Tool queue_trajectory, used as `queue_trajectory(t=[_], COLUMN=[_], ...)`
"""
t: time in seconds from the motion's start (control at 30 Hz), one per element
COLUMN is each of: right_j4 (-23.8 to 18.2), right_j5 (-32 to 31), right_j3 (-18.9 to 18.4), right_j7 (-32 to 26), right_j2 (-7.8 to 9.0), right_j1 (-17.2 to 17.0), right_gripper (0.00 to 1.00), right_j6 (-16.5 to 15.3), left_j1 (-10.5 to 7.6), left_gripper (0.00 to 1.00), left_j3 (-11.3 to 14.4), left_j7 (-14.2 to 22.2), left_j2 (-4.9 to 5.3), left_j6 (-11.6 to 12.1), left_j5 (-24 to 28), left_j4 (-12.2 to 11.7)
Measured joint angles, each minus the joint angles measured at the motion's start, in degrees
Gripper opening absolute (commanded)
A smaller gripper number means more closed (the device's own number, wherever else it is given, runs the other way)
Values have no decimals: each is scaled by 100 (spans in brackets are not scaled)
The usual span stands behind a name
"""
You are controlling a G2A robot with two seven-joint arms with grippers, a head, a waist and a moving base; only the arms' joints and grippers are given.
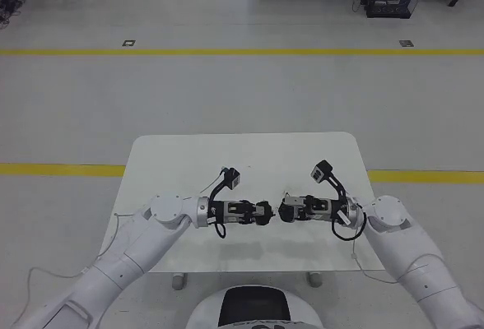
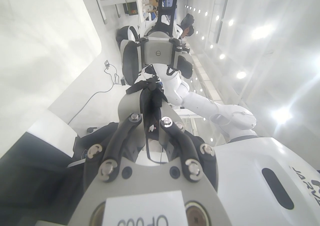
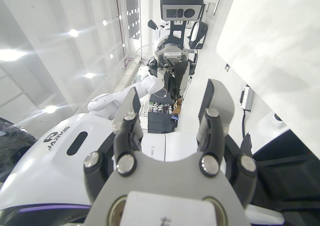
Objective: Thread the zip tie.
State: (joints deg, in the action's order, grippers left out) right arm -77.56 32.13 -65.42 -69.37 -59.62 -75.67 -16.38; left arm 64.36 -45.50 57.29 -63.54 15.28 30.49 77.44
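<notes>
White table (image 1: 308, 156) | left gripper (image 1: 267, 212) clamped on black zip tie (image 2: 135, 88) | right gripper (image 1: 281, 210) spread wide, empty | threading apparently not done

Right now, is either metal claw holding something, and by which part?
The left gripper is shut on a thin black plastic zip tie; its fingers hide which part. The right gripper holds nothing.
</notes>
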Motion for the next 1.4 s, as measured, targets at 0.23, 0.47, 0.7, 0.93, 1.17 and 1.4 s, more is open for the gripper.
queue_trajectory(t=[0.23,0.47,0.7,0.93,1.17,1.4], right_j4=[0,0,0,0,0,0], right_j5=[-2,-2,-2,-2,-2,-2], right_j3=[2,2,2,2,2,2], right_j7=[1,1,1,1,1,1], right_j2=[0,0,0,0,0,0], right_j1=[1,1,1,1,1,1], right_gripper=[100,100,100,100,100,100], right_j6=[0,0,0,0,0,0], left_j1=[28,27,408,771,1107,1381], left_gripper=[0,0,0,0,0,0], left_j3=[-18,-59,-633,-1127,-1458,-1746], left_j7=[132,-42,-1224,-1589,-1622,-1553], left_j2=[10,16,143,241,316,379], left_j6=[327,396,420,420,420,420], left_j5=[-5,-164,-1568,-2313,-2397,-2346], left_j4=[146,238,957,1158,1389,1586])
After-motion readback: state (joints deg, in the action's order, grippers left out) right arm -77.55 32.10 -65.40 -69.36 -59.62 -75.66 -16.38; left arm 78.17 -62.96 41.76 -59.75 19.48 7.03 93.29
